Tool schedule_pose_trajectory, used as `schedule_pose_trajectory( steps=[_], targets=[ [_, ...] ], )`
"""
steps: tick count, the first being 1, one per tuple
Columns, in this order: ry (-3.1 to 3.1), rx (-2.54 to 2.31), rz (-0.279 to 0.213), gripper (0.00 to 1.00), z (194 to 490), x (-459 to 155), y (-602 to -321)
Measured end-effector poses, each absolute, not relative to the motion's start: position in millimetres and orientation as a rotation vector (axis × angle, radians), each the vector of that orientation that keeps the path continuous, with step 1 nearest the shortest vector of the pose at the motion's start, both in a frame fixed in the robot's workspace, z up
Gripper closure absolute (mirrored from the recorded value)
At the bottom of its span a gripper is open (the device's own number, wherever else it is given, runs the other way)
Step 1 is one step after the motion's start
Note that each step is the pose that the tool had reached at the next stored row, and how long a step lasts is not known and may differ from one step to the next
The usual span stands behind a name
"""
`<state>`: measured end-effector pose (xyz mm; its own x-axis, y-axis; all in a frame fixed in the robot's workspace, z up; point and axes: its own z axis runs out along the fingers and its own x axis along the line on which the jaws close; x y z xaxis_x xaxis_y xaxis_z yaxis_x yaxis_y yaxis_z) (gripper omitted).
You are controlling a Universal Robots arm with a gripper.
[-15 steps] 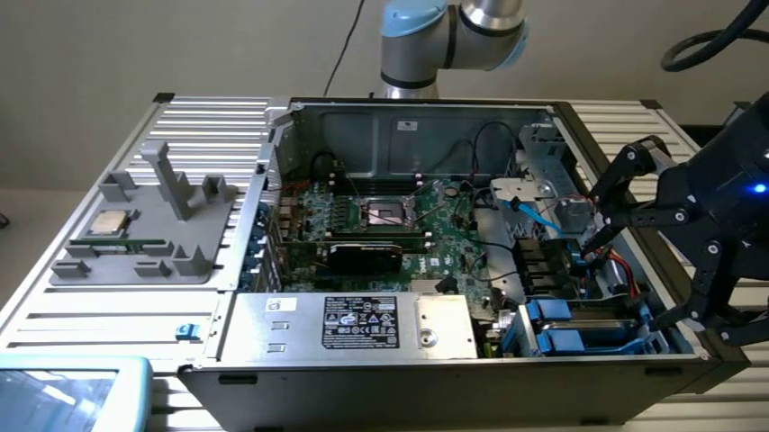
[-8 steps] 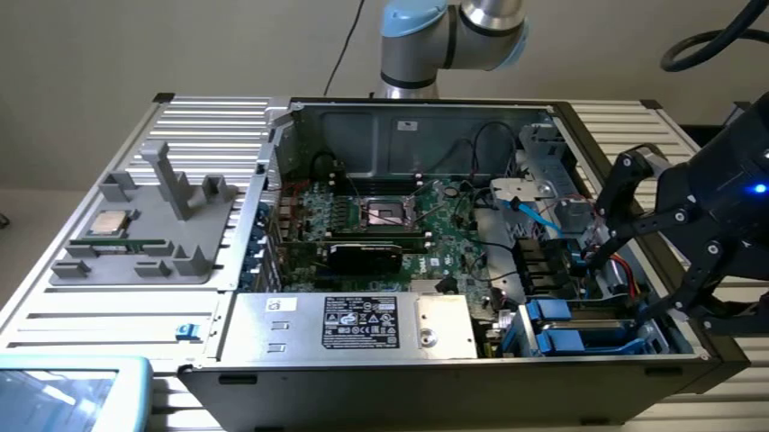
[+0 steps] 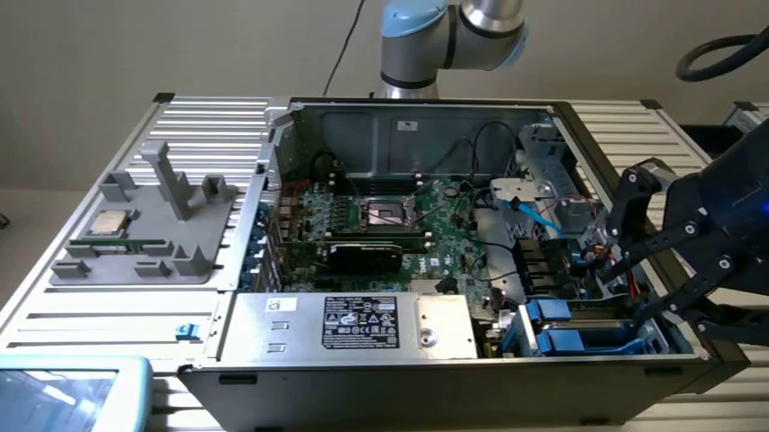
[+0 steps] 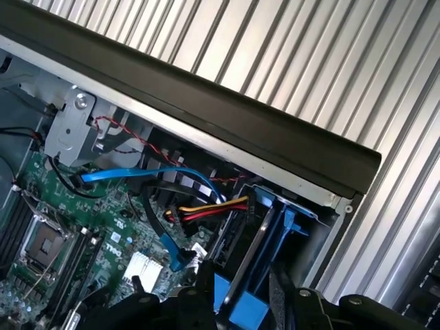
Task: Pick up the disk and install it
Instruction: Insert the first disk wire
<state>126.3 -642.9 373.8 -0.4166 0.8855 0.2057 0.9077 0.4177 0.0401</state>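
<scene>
Disk point(image 3: 584, 341), blue plastic rails point(image 4: 267, 234), ribbed metal table point(image 3: 108, 310)

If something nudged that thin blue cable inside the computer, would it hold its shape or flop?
Probably flop: the blue cable is thin, flat and curves loosely above the motherboard. It looks light, so a nudge should shift it easily. One end seems plugged in, so it would likely bend, not travel.

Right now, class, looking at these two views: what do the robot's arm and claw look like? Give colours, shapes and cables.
The arm is a silver-grey metal tube with rounded joints capped in light blue. A thin black cable trails behind it. The claw is black, built of linked bars with round pivot bolts, and its body carries a faint blue sheen.
</scene>
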Motion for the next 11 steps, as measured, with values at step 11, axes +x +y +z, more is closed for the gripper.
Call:
schedule_pose_trajectory(
  steps=[11],
  targets=[
    [-2.514,-1.589,-0.230,0.58,371,133,-665]
  ],
)
